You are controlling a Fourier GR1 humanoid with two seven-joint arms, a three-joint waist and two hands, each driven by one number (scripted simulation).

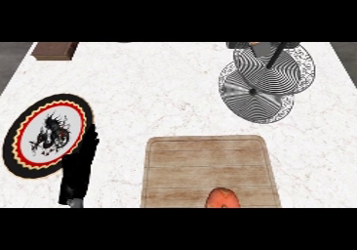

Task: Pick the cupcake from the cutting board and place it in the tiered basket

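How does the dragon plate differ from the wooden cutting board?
The dragon plate is round with a black rim; the cutting board is rectangular, plain pale wood. The plate lies at the left; the board, nearer the middle, carries the cupcake. Both lie flat on the marble counter.

White marble counter (160,88), faint grey-brown veining, filled most of view. Dark grey floor (9,58) showed beyond far left and far right corners. Brown wooden box (54,50) sat at far left edge. Black-rimmed dragon plate (23,146) lay near left edge. Light was soft and even.
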